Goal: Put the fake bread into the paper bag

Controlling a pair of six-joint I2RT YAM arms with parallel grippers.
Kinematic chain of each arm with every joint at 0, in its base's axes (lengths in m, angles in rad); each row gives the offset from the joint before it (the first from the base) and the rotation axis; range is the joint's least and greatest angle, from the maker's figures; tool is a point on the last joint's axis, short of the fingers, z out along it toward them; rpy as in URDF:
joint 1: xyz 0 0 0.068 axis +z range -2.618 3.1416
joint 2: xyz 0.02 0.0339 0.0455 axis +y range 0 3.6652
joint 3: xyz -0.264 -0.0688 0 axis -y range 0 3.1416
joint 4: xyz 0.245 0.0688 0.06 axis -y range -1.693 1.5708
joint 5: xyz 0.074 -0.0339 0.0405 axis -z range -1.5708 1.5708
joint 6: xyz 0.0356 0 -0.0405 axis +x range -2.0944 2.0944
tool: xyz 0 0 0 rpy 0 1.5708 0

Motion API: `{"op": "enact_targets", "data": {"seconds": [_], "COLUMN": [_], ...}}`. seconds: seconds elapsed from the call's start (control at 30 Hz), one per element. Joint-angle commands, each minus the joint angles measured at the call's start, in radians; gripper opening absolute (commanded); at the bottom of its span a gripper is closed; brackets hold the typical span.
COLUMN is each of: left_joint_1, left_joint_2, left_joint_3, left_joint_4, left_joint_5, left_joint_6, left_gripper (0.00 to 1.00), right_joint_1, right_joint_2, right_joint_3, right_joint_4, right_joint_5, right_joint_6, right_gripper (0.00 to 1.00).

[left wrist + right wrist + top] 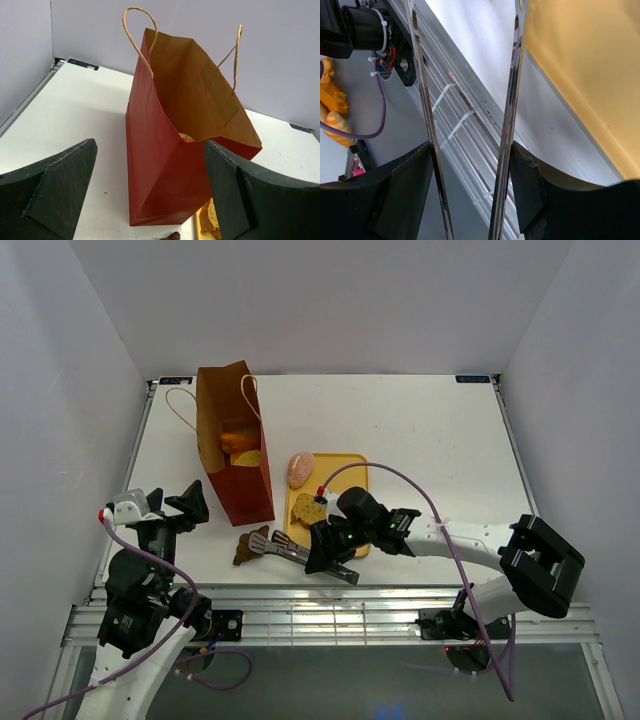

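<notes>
Right gripper (471,146) had the tongs (292,550): both steel arms sat between its fingers, one against each pad, jaws about half spread and the tong arms apart. Left gripper (178,502) was wide open and empty, just left of the paper bag (236,440).

Fake bread: a few pieces were already in the bag. The pink roll (299,469) was at the far-left corner of the yellow tray (345,475), the speckled slices (308,510) were on the tray, and the croissant (248,548) was on the table by the tong tips. We couldn't tell whether it touched them.

Handling, our guess: the pieces were light, smooth toy shells that would likely skate on bare steel. We'd pinch across the thick middle, not the tapered ends. The bag looked thin and easy to tip, so we'd drop from above.

Views:
- Top gave the only full layout of the loose pieces.
- Left wrist showed the bag mouth gaping upward with a sliver of bread inside.
- Right wrist alone showed tong-to-finger contact, plus the tray edge and some bread-like pieces at the left edge, beyond the table rail.
</notes>
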Motion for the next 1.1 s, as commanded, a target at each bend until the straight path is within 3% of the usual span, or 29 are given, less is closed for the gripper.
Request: {"op": "enact_targets", "data": {"seconds": [0.0,0.73,0.83,1.07], "left_joint_1": [-0.005,-0.012,-0.012,-0.014], "left_joint_2": [-0.008,-0.018,-0.019,-0.021], "left_joint_3": [-0.006,-0.008,-0.008,-0.008], "left_joint_4": [0.003,0.005,0.006,0.005], "left_joint_5": [0.011,0.014,0.012,0.011], "left_joint_6": [0.004,0.004,0.004,0.004], "left_gripper": [0.98,0.98,0.98,0.98], "right_joint_1": [-0.002,0.042,0.051,0.056], "right_joint_2": [0.013,0.140,0.156,0.157], "right_joint_3": [0.056,0.246,0.284,0.315], "right_joint_4": [0.049,-0.146,-0.192,-0.226], "right_joint_5": [-0.018,0.045,0.062,0.056], "right_joint_6": [0.005,-0.105,-0.128,-0.139], "right_gripper": [0.66,0.64,0.61,0.45]}}
